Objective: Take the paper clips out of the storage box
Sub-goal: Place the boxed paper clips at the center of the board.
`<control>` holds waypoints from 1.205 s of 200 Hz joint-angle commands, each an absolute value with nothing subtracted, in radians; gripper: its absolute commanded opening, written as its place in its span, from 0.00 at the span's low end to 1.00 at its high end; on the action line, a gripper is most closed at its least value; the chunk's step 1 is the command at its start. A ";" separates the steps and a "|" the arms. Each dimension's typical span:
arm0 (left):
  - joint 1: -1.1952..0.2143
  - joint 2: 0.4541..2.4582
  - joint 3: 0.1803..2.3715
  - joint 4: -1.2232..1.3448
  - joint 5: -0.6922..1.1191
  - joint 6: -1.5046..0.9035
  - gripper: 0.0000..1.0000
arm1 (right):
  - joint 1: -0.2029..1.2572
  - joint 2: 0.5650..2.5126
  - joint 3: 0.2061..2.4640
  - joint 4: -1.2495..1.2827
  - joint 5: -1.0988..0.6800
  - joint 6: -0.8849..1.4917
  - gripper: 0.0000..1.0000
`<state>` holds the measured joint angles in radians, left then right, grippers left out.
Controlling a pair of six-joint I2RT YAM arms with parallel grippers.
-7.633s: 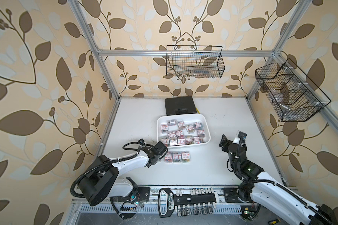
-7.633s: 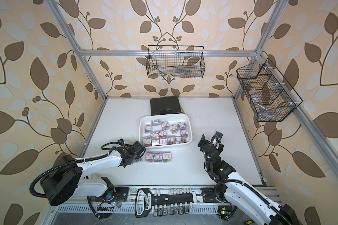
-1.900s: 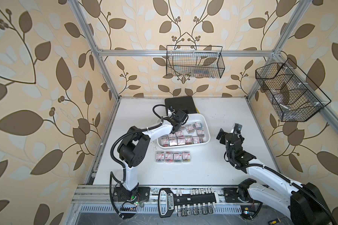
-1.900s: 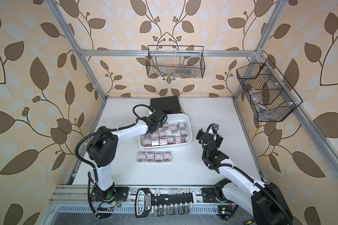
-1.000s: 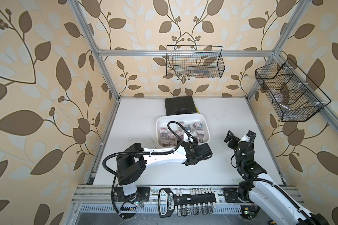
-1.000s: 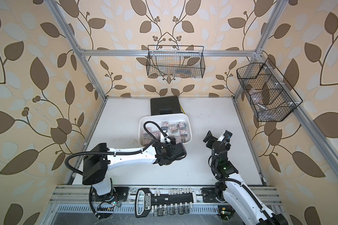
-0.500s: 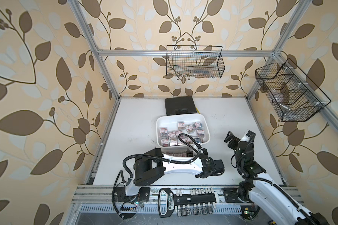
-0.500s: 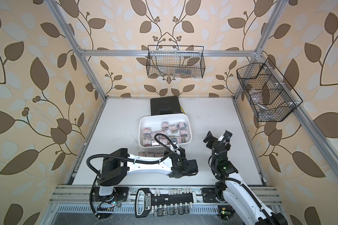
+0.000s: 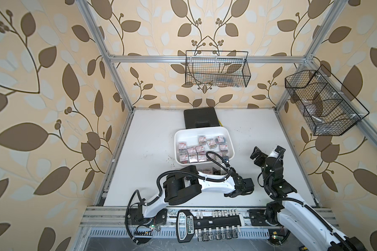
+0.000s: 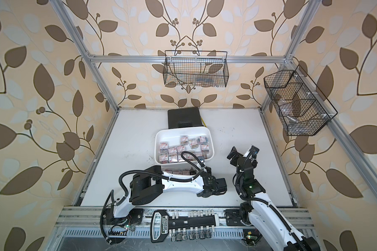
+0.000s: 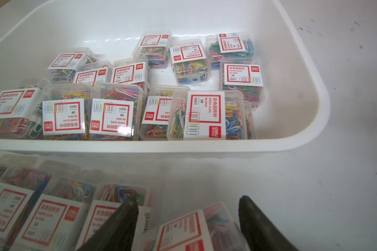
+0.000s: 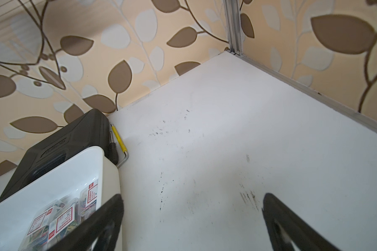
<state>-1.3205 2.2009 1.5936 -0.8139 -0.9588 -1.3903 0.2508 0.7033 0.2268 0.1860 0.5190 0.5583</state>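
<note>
Currently, your left gripper [image 11: 189, 198] pinches one small clear plastic box of multicoloured paper clips [image 11: 194, 230], just beside row of like boxes [image 11: 52, 208] lying on white tabletop [image 9: 144, 156], in front of large shallow white plastic storage tray [image 11: 205, 147]. More such boxes [image 11: 118, 113] lie inside tray. Your right gripper [image 12: 192, 196] hovers near tray's right side, fingers [image 12: 111, 208] spread wide, gripping nothing.

Beige wallpaper [image 9: 52, 87] patterned with brown and pale leaves lines an aluminium frame [image 9: 205, 59] around a scuffed white tabletop [image 9: 152, 141], with black wire baskets hung at the back [image 9: 216, 69] and right [image 9: 322, 104].
</note>
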 commanded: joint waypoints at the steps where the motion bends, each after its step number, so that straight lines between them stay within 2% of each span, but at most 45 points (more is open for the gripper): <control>1: -1.306 2.203 1.627 -0.834 -0.975 -1.384 0.49 | 0.245 0.703 0.227 0.180 0.509 0.571 1.00; 49: -1.304 2.213 1.625 -0.823 -0.965 -1.381 0.51 | 0.242 0.704 0.228 0.181 0.506 0.571 1.00; 86: -1.304 2.226 1.631 -0.814 -0.954 -1.378 0.59 | 0.244 0.693 0.222 0.179 0.508 0.572 1.00; 118: -1.304 2.223 1.628 -0.786 -0.932 -1.353 0.60 | 0.243 0.704 0.227 0.180 0.505 0.573 1.00; 147: -1.304 2.209 1.625 -0.774 -0.918 -1.332 0.72 | 0.242 0.726 0.246 0.156 0.503 0.578 1.00; 198: -1.304 2.067 1.531 -0.666 -0.881 -1.180 0.98 | 0.242 0.739 0.350 -0.145 0.466 0.721 0.98; 220: -1.304 1.956 1.451 -0.615 -0.904 -1.100 0.99 | 0.289 0.690 0.367 -0.231 0.462 0.771 0.97; 241: -1.301 1.820 1.343 -0.533 -0.948 -0.987 0.99 | 0.393 0.660 0.369 -0.260 0.476 0.813 0.97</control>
<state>-1.3075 2.0125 1.4250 -0.6231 -0.8684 -1.1419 0.3035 0.6922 0.3439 -0.1444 0.4759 0.7269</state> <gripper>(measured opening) 0.988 0.968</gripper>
